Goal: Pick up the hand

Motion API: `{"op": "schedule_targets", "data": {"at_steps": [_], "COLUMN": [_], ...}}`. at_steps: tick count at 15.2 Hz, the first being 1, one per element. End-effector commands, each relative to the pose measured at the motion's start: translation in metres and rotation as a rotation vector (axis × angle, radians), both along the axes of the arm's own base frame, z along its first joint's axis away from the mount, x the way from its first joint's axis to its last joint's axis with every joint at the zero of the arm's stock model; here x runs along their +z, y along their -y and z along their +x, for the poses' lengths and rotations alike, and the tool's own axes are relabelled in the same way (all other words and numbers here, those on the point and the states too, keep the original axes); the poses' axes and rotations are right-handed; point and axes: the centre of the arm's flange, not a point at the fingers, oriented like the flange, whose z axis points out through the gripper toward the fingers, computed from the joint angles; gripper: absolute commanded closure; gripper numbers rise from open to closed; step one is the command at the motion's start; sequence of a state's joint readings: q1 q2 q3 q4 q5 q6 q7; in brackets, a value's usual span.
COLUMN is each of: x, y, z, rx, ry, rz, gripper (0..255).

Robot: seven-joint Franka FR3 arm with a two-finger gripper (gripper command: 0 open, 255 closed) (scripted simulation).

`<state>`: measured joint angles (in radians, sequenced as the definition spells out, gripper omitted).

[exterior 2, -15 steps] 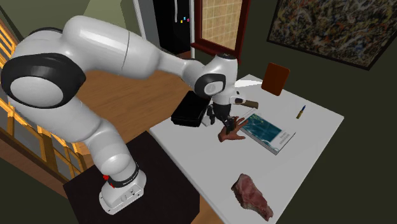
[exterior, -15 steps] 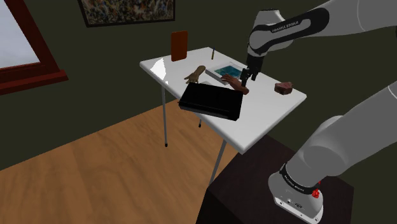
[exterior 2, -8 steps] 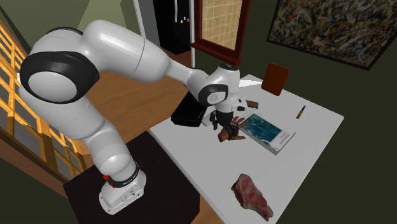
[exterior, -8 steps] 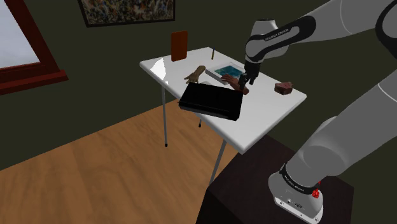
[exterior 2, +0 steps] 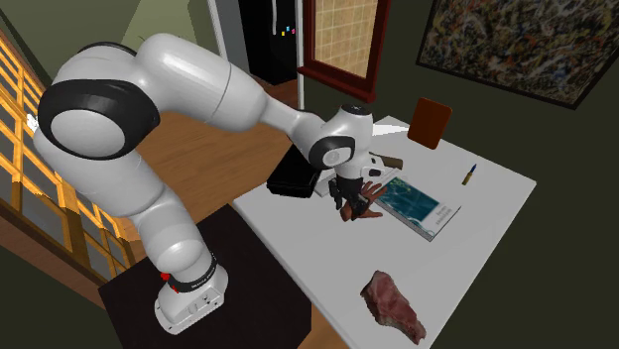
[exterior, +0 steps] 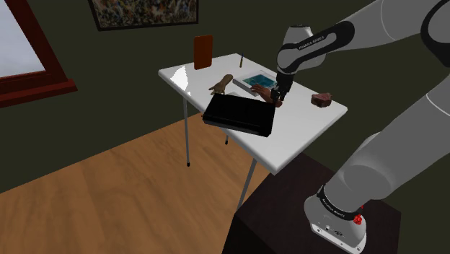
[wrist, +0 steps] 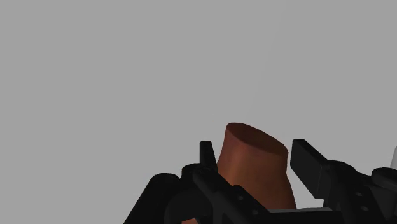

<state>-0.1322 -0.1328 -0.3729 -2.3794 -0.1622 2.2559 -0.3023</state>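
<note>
A white table [exterior: 297, 138] [exterior 2: 501, 248] on thin legs is carrying everything. Directly under the gripper [exterior: 276, 95] [exterior 2: 352, 198] a brown hand [exterior: 265, 92] [exterior 2: 361, 209] is lying against the corner of a teal book [exterior: 258, 79] [exterior 2: 421, 206], which is resting flat just beyond the gripper. A black case [exterior: 238, 115] [exterior 2: 295, 174] is lying just beside the gripper (its far corner is reaching the table's edge). Past the case, a second hand [exterior: 222, 85] is lying near the gripper. A pen [exterior: 241, 59] [exterior 2: 469, 175] is standing beyond the book. A rust-brown board [exterior: 203, 52] [exterior 2: 429, 121] is standing upright at the far corner, well apart from the gripper. A reddish lump [exterior: 321, 99] [exterior 2: 394, 305] is sitting near the gripper's other side.
</note>
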Motion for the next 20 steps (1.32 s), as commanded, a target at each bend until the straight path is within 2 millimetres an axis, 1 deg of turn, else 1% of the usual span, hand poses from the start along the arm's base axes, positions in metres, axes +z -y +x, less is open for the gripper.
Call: {"op": "schedule_targets", "data": {"at_steps": [1,5,20], "x": [-0.001,-0.001,0.078], "y": [0.000,0.000,0.000], "z": [0.000,0.000,0.000], "rx": [0.000,0.000,0.000], "ry": [-0.001,-0.001,-0.001], "rz": [0.001,0.001,0.001], "gripper": [255,255,255]}}
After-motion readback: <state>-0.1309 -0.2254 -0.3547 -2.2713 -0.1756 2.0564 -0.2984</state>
